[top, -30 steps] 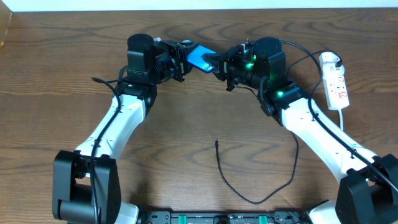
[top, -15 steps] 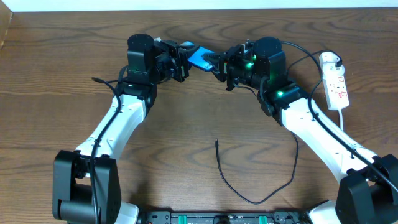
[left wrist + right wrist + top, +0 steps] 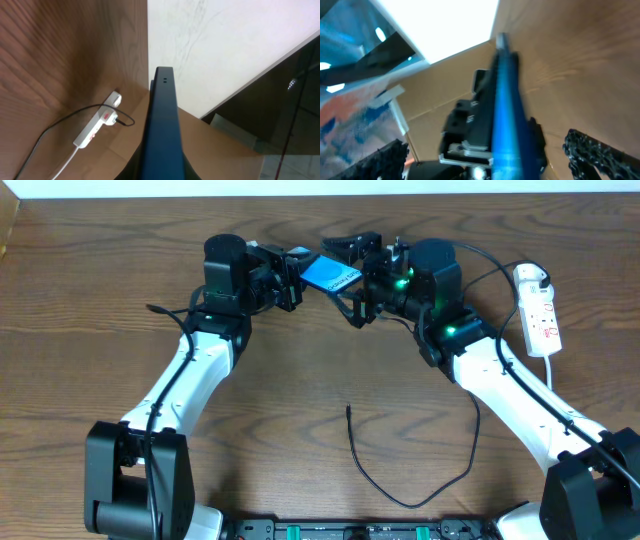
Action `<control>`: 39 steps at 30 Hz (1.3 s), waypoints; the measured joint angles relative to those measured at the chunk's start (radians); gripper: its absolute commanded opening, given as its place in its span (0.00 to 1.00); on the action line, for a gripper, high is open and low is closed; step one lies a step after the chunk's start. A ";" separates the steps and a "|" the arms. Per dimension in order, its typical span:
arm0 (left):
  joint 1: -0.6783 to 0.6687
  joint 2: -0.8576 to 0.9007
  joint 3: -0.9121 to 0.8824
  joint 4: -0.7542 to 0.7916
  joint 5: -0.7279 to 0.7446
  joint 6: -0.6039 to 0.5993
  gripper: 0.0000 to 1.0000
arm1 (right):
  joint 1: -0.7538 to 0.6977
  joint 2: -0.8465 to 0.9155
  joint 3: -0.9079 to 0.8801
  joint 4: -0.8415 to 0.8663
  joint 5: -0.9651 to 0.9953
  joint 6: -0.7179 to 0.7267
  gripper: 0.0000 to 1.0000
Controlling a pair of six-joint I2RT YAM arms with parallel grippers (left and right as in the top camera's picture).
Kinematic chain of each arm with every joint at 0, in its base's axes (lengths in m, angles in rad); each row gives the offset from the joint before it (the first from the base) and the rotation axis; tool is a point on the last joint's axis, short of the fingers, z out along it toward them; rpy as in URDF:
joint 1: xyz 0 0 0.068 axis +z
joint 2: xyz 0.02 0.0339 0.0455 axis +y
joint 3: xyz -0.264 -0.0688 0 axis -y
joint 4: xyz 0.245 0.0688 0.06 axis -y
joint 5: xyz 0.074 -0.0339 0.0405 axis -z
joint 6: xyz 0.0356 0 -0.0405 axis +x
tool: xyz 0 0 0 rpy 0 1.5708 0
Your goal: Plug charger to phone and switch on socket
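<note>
Newly opened, the right gripper (image 3: 345,280) straddles the phone (image 3: 331,272), clamped at its left end by the left gripper (image 3: 298,270) alone; that one-sided hold could let it drop.

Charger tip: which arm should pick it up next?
Probably right. The left gripper is shut on the phone, so it is busy; the right gripper is open, fingers spread either side of the phone without gripping it. The charger lies loose on the table, its cable running toward the robot's right.
</note>
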 measured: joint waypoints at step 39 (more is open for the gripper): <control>0.498 0.000 -0.040 -0.023 0.786 0.926 0.07 | -0.209 0.000 0.182 -0.479 -0.177 -0.975 0.99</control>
